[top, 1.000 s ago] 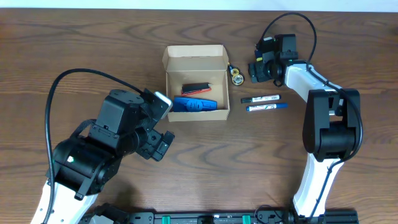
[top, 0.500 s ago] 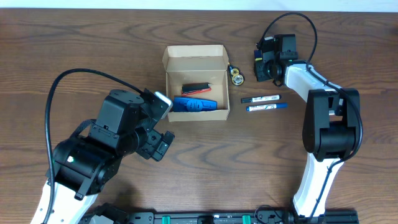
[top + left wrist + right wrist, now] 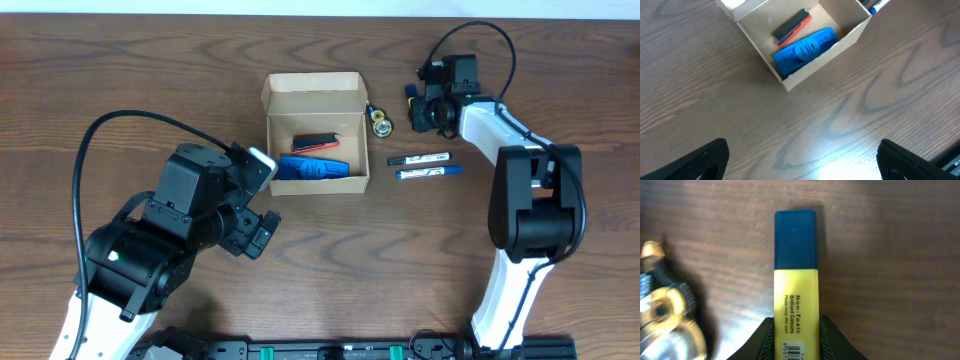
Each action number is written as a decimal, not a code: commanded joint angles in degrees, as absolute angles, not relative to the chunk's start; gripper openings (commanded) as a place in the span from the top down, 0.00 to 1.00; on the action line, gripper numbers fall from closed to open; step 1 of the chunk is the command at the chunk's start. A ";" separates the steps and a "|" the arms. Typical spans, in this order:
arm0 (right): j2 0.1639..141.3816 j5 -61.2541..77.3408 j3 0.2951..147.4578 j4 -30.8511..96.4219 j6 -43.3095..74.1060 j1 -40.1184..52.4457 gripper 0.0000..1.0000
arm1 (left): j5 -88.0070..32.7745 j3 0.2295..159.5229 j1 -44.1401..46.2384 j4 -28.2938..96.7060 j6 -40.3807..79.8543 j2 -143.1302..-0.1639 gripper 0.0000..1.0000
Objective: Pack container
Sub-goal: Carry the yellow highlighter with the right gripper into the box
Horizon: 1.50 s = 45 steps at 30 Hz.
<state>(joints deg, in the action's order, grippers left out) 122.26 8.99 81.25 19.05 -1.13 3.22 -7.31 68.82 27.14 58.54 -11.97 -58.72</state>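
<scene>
The container (image 3: 315, 95) holds two items (image 3: 312, 168); my right gripper (image 3: 796, 330) clamps the highlighter (image 3: 796, 280), my left gripper (image 3: 802, 160) gapes empty; markers (image 3: 420, 159) and a gold object (image 3: 380, 124) lie unpacked on the tabletop (image 3: 150, 70).

The left arm (image 3: 140, 250) is bent high above the table at the near side. The left gripper (image 3: 802, 157) hangs with its two fingers (image 3: 705, 157) spread wide apart. The right arm (image 3: 525, 200) reaches far out, and the right gripper (image 3: 796, 332) squeezes a yellow pen (image 3: 796, 290) on both sides.
</scene>
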 commanded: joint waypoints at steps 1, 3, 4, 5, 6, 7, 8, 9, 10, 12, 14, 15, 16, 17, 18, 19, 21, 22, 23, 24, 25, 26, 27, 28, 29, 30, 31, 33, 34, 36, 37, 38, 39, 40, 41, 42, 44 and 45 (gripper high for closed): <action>114.10 10.98 81.36 21.28 0.84 3.27 0.83 | -7.46 69.49 26.94 58.67 -11.55 -58.76 0.05; 109.95 10.98 81.36 23.66 0.84 3.66 0.84 | -7.46 69.49 26.94 58.67 -11.55 -58.76 0.05; 107.57 10.98 81.36 24.91 0.84 3.92 0.85 | -7.46 69.49 26.94 58.67 -11.55 -58.76 0.05; 105.62 10.96 81.36 25.93 0.84 4.25 0.86 | -7.46 69.49 26.94 58.67 -11.55 -58.76 0.05; 102.85 10.96 81.36 27.29 0.99 4.73 0.86 | -7.46 69.49 26.94 58.67 -11.55 -58.76 0.05; 100.95 10.83 81.36 28.23 1.76 5.21 0.86 | -7.46 69.49 26.94 58.67 -11.55 -58.76 0.05; 98.98 10.81 81.36 29.15 2.70 5.72 0.86 | -7.46 69.49 26.94 58.67 -11.55 -58.76 0.05; 97.19 10.76 81.36 30.02 3.70 6.26 0.86 | -7.46 69.49 26.94 58.67 -11.55 -58.76 0.05; 95.18 10.79 81.36 31.14 4.86 7.03 0.86 | -7.46 69.49 26.94 58.67 -11.55 -58.76 0.05; 92.07 10.76 81.36 33.08 6.66 8.75 0.87 | -7.46 69.49 26.94 58.67 -11.55 -58.76 0.05; 89.60 10.72 81.36 35.00 8.25 10.87 0.88 | -7.46 69.49 26.94 58.67 -11.55 -58.76 0.05; 88.73 10.72 81.36 35.79 9.10 12.01 0.88 | -7.46 69.49 26.94 58.67 -11.55 -58.76 0.05; 88.03 10.57 81.36 36.60 10.11 13.37 0.88 | -7.46 69.49 26.94 58.67 -11.55 -58.76 0.05; 87.59 10.26 81.36 37.21 11.16 14.57 0.88 | -7.46 69.49 26.94 58.67 -11.55 -58.76 0.05; 87.42 9.32 81.36 37.89 12.40 15.99 0.88 | -7.46 69.49 26.94 58.67 -11.55 -58.76 0.05; 87.39 7.90 81.36 38.50 13.67 17.21 0.88 | -7.46 69.49 26.94 58.67 -11.55 -58.76 0.05; 87.70 3.90 81.30 39.90 17.08 19.64 0.88 | -7.46 69.49 26.94 58.67 -11.55 -58.76 0.05; 87.94 2.13 81.30 40.60 19.29 20.88 0.88 | -7.46 69.49 26.94 58.67 -11.55 -58.76 0.05; 88.31 0.99 81.30 41.06 21.28 22.09 0.88 | -7.46 69.49 26.94 58.67 -11.55 -58.76 0.05; 88.64 0.49 81.30 41.34 22.79 23.05 0.89 | -7.46 69.49 26.94 58.67 -11.55 -58.76 0.05; 89.06 0.19 81.30 41.45 24.08 24.01 0.89 | -7.46 69.49 26.94 58.67 -11.55 -58.76 0.05; 89.65 -0.01 81.30 41.50 25.10 25.10 0.89 | -7.46 69.49 26.94 58.67 -11.55 -58.76 0.05; 90.28 -0.56 81.30 41.54 26.11 26.02 0.90 | -7.46 69.49 26.94 58.67 -11.55 -58.76 0.05; 91.00 -1.50 81.30 41.65 27.42 26.89 0.90 | -7.46 69.49 26.94 58.67 -11.55 -58.76 0.05; 92.09 -2.87 81.30 41.98 29.26 27.97 0.90 | -7.46 69.49 26.94 58.67 -11.55 -58.76 0.05; 93.01 -3.79 81.30 42.19 30.44 28.69 0.90 | -7.46 69.49 26.94 58.67 -11.55 -58.76 0.05; 93.97 -4.62 81.30 42.44 31.51 29.32 0.90 | -7.46 69.49 26.94 58.67 -11.55 -58.76 0.05; 96.18 -5.41 81.30 42.68 33.43 30.33 0.90 | -7.46 69.49 26.94 58.67 -11.55 -58.76 0.05; 97.34 -5.48 81.30 42.65 34.13 30.70 0.91 | -7.46 69.49 26.94 58.67 -11.55 -58.76 0.05; 99.35 -6.04 81.30 42.65 35.11 31.14 0.91 | -7.46 69.49 26.94 58.67 -11.55 -58.76 0.05; 100.18 -6.07 81.30 42.65 35.16 31.22 0.91 | -7.46 69.49 26.94 58.67 -11.55 -58.76 0.05; 101.14 -6.00 81.30 42.68 35.46 31.33 0.91 | -7.46 69.49 26.94 58.67 -11.55 -58.76 0.05; 101.71 -6.02 81.30 42.83 35.81 31.35 0.91 | -7.46 69.49 26.94 58.67 -11.55 -58.76 0.05; 102.37 -6.02 81.30 43.07 36.25 31.42 0.91 | -7.46 69.49 26.94 58.67 -11.55 -58.76 0.05; 102.98 -6.00 81.30 43.33 36.40 31.48 0.91 | -7.46 69.49 26.94 58.67 -11.55 -58.76 0.05; 103.35 -5.98 81.30 43.57 36.40 31.55 0.92 | -7.46 69.49 26.94 58.67 -11.55 -58.76 0.05; 103.98 -5.78 81.30 44.31 36.45 31.64 0.93 | -7.46 69.49 26.94 58.67 -11.55 -58.76 0.05; 104.20 -5.78 81.30 44.86 36.45 31.70 0.93 | -7.46 69.49 26.94 58.67 -11.55 -58.76 0.05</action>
<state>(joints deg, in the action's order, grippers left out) 103.28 -4.62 81.14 44.21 34.68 30.96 -7.31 68.82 27.16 58.54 -11.97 -58.72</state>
